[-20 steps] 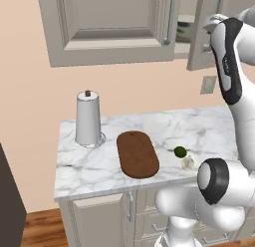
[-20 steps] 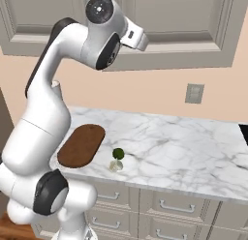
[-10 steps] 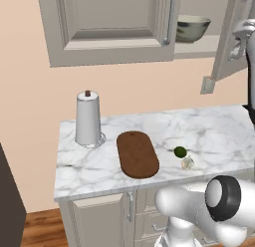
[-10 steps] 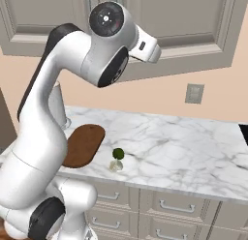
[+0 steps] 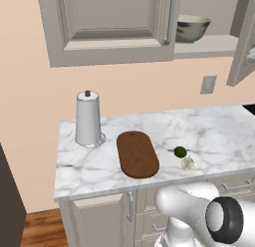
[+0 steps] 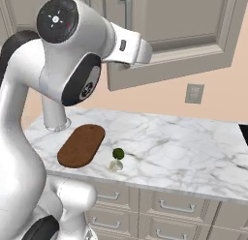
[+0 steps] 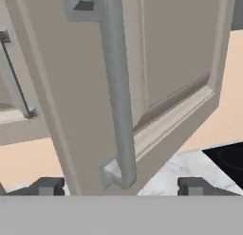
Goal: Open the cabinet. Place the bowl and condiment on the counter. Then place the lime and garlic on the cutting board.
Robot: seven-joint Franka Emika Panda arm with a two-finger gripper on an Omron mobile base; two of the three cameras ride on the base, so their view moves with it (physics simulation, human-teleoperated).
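The wall cabinet (image 5: pixel 109 27) has its left door closed and its right door (image 5: pixel 244 42) swung wide. On the bared shelf sits the dark mottled bowl (image 5: pixel 191 28). The condiment bottle is hidden. In the hand view my gripper (image 7: pixel 121 186) is open, its fingertips (image 7: pixel 47 186) standing either side of the lower end of the door's bar handle (image 7: pixel 116 87), not clamped on it. On the marble counter (image 5: pixel 219 126) lies the brown cutting board (image 5: pixel 137 154); to its right sit the lime (image 5: pixel 180 151) and the garlic (image 5: pixel 188 163). From the right I see the open door (image 6: pixel 179 36), board (image 6: pixel 81 145), lime (image 6: pixel 118 153) and garlic (image 6: pixel 116 164).
A white paper-towel roll (image 5: pixel 88 119) stands at the counter's back left. A wall outlet (image 5: pixel 208 84) sits below the open shelf. Drawer fronts (image 6: pixel 169 207) run under the counter. My arm's upper link (image 6: pixel 72 50) looms large at the left of the right base view.
The right cabinet door has swung further open, uncovering the bowl on the shelf. My arm has moved right with the door and its upper part has left the left base view.
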